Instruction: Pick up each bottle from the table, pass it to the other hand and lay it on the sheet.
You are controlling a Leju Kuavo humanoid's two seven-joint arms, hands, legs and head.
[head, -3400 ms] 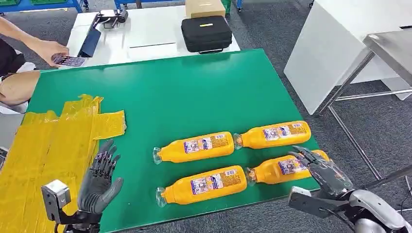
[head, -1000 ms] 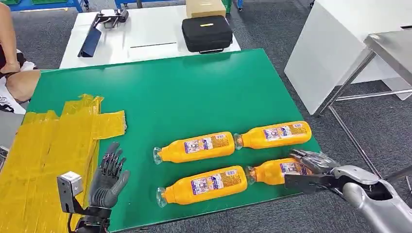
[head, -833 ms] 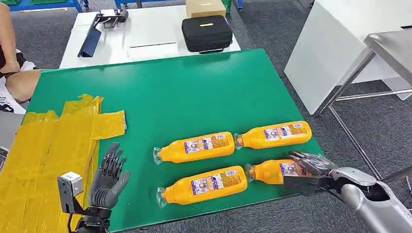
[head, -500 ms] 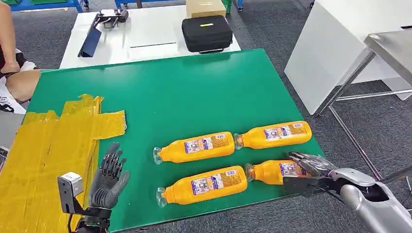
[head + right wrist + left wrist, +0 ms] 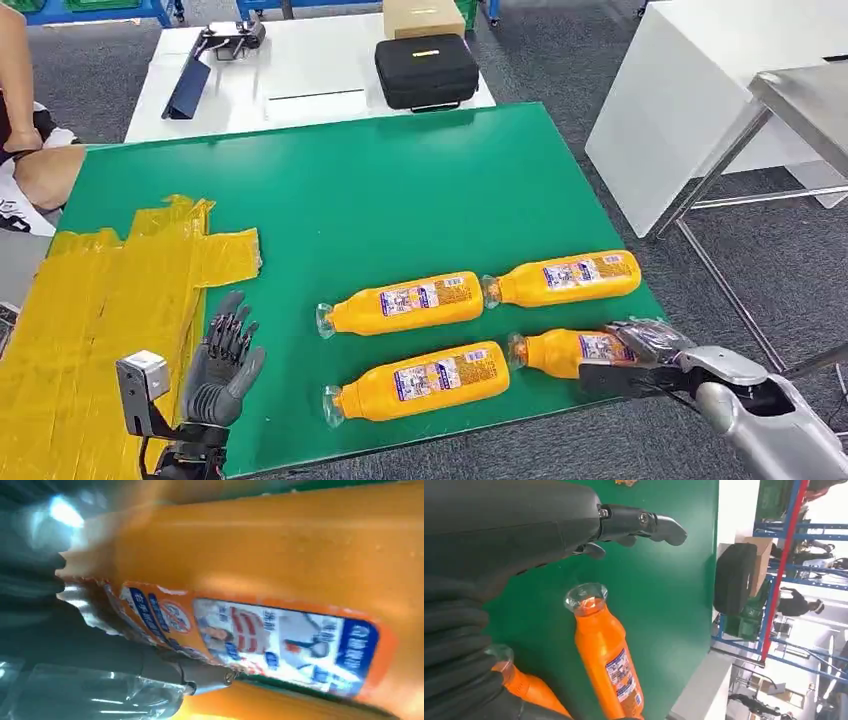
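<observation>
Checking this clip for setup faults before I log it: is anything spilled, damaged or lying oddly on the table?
Nothing spilled or visibly damaged. All four orange plastic bottles lie on their sides on the green table. The yellow plastic sheet is wrinkled, with uneven edges. The right robot hand grips the near-right bottle.

A robotics lab or industrial test workshop, judging by the fittings. Grey carpet floor (image 5: 610,70) throughout. Green-topped work surface (image 5: 400,190) in the centre, with yellow taped sheet (image 5: 90,300) at 9 o'clock. White bench (image 5: 300,70) at 12 o'clock, carrying a black hard equipment case (image 5: 425,68) and a cardboard box (image 5: 422,17). Blue metal racking (image 5: 774,570) beyond, seen from the left wrist. White cabinet (image 5: 690,90) and steel-framed table (image 5: 800,95) at 2 o'clock.
</observation>
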